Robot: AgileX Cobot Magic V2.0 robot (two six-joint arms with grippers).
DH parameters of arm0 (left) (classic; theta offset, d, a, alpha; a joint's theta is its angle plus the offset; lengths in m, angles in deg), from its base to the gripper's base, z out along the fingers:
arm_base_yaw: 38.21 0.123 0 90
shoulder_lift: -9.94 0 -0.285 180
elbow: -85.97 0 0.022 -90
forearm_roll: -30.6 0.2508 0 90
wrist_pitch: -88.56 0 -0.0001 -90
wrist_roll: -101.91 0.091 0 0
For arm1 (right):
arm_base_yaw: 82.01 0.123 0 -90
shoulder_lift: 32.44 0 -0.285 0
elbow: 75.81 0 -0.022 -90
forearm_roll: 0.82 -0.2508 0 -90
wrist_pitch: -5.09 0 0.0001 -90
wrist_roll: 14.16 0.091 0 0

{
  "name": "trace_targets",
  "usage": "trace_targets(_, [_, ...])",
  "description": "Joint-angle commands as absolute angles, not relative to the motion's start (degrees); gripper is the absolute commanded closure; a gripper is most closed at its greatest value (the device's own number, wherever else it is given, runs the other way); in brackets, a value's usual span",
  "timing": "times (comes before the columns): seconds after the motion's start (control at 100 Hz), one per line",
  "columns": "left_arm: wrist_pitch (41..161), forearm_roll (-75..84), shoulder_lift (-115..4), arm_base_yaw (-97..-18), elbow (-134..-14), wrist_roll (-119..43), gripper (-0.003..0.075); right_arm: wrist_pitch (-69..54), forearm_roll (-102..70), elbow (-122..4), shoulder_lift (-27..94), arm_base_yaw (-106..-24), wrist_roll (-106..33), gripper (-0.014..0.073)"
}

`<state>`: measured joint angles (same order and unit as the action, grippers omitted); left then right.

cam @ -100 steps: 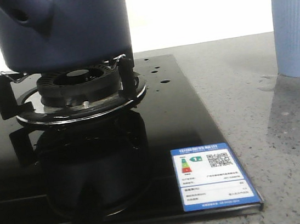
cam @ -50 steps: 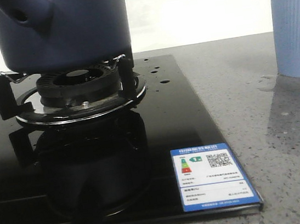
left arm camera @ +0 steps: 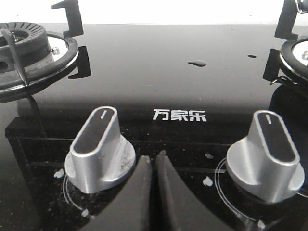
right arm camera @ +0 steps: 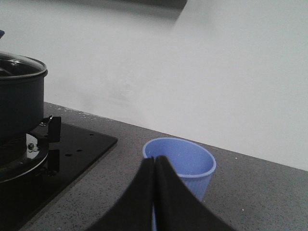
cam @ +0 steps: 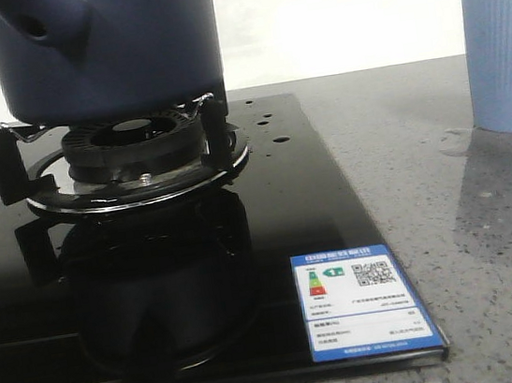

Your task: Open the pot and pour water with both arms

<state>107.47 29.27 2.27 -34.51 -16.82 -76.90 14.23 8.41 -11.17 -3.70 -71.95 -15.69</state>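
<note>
The dark navy-blue pot (cam: 105,46) sits on the burner stand (cam: 134,160) of the black glass hob, its tubular handle (cam: 50,25) facing me. In the right wrist view the pot (right arm camera: 19,101) carries a glass lid (right arm camera: 19,65). A thin puddle of water (cam: 457,139) lies by the light blue ribbed cup (cam: 504,55), and droplets (cam: 265,119) dot the hob. My left gripper (left arm camera: 154,161) is shut and empty, low over the hob between two silver knobs. My right gripper (right arm camera: 155,161) is shut and empty, in front of the cup (right arm camera: 180,161). Neither gripper shows in the front view.
Two silver knobs (left arm camera: 98,144) (left arm camera: 267,154) stand at the hob's front edge. A second burner (left arm camera: 29,53) lies to the left. A blue-and-white energy label (cam: 365,300) is stuck at the hob's front right corner. The grey speckled counter (cam: 471,248) runs to the right.
</note>
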Motion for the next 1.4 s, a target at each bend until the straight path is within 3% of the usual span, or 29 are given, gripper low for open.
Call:
trace_targets(0.0, [104.8, 28.9, 3.9, -34.4, -14.6, -77.5, 0.0739, 18.7, 8.2, -12.8, -3.4, -71.9, -15.5, 0.0659])
trace_targets(0.65, [104.8, 28.9, 3.9, -34.4, -14.6, -77.5, 0.074, 16.1, 7.6, -12.4, -3.4, -71.9, -15.5, 0.0659])
trace_targets(0.86, [104.8, 28.9, 3.9, -34.4, -14.6, -77.5, 0.0739, 16.2, 5.1, -6.3, -3.6, -75.2, -15.5, 0.0659])
trace_targets(1.1, [104.8, 28.9, 3.9, -34.4, -14.6, -77.5, 0.074, 11.2, 5.1, 2.5, -12.0, -78.3, -15.5, 0.0659])
trace_targets(1.39, [104.8, 28.9, 3.9, -34.4, -14.6, -77.5, 0.074, -9.5, 5.1, 2.5, -26.7, -81.4, -15.5, 0.0659])
